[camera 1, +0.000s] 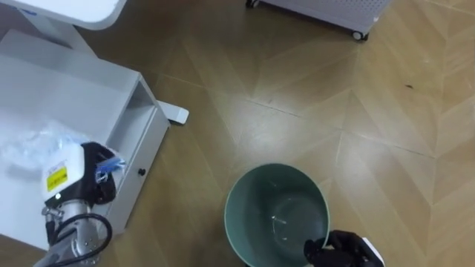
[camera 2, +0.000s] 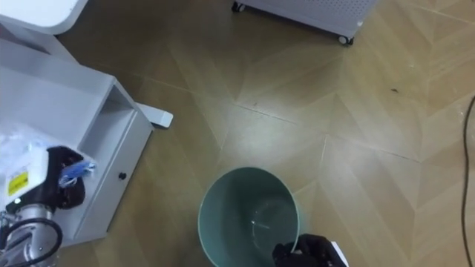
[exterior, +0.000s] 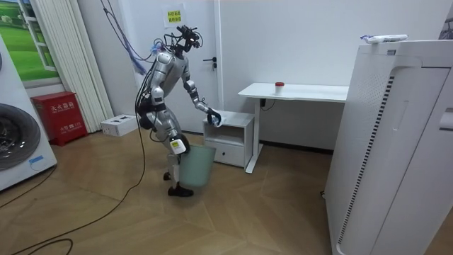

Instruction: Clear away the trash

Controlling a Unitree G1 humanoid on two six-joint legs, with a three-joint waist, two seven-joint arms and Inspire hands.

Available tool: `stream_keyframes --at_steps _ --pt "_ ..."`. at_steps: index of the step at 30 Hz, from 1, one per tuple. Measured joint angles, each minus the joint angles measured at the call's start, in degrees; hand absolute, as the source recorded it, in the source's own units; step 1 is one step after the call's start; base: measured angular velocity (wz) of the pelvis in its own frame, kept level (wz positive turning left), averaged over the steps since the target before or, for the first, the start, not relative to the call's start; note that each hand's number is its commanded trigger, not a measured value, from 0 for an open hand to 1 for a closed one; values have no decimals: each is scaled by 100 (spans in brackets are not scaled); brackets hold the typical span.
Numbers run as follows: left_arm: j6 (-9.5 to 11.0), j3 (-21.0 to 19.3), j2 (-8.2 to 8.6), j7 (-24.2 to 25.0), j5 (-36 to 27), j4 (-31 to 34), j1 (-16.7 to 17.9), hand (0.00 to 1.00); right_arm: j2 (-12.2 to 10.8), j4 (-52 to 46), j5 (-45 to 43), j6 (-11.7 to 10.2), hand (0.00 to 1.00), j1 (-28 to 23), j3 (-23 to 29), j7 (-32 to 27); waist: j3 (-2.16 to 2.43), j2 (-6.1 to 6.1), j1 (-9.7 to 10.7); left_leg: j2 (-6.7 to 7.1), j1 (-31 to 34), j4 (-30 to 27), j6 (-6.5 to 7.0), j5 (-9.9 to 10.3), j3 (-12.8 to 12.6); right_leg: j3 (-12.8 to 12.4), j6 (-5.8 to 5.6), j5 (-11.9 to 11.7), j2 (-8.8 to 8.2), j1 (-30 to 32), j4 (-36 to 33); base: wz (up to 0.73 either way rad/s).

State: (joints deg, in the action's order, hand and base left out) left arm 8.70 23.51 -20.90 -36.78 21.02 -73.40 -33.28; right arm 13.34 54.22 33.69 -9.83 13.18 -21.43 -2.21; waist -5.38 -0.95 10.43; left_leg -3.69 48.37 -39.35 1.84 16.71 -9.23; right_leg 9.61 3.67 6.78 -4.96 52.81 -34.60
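Note:
A crumpled clear plastic wrapper (camera 1: 30, 144) with a blue bit (camera 1: 111, 166) lies on top of the white cabinet (camera 1: 44, 96) at the left. My left hand (camera 1: 89, 178) is over the cabinet's edge, its dark fingers curled round the blue end of the wrapper. A green waste bin (camera 1: 241, 204) hangs open just above the floor below centre; little shows inside it. My right hand (camera 1: 343, 251) grips its near rim. In the room view I stand bent beside the cabinet (exterior: 233, 122), with the bin (exterior: 198, 166) at my legs.
The cabinet has an open shelf and a small drawer knob (camera 1: 141, 172). A white desk foot (camera 1: 174, 113) lies beside it on the wooden floor. A white wheeled unit (camera 1: 334, 15) stands at the far edge. A white desk (exterior: 294, 91) is behind the cabinet.

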Motion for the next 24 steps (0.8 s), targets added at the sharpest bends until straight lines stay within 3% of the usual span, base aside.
stream_keyframes --at_steps 6,16,22,24 --pt "-228 156 206 374 227 -192 329 100 -42 161 1 115 100 185 8 -39 1 3 -76 -63 47 -16 1 0 2 5 1 -52 46 6 95 -3" --pt "-258 260 234 357 578 -187 385 100 -40 292 16 105 100 252 -81 -90 6 9 -166 -59 -44 130 27 -43 -20 50 -15 -85 8 -65 137 2" --pt "-31 77 422 -12 543 -94 350 100 -169 375 9 -35 100 320 -103 -248 8 7 -192 -59 -77 107 28 -58 -37 68 -16 -101 0 -100 160 -2" --pt "229 -47 551 -197 526 29 345 100 -267 406 4 -149 100 304 -128 -290 8 7 -231 -54 -155 144 40 -68 -65 51 -22 -110 -5 -162 194 -4"
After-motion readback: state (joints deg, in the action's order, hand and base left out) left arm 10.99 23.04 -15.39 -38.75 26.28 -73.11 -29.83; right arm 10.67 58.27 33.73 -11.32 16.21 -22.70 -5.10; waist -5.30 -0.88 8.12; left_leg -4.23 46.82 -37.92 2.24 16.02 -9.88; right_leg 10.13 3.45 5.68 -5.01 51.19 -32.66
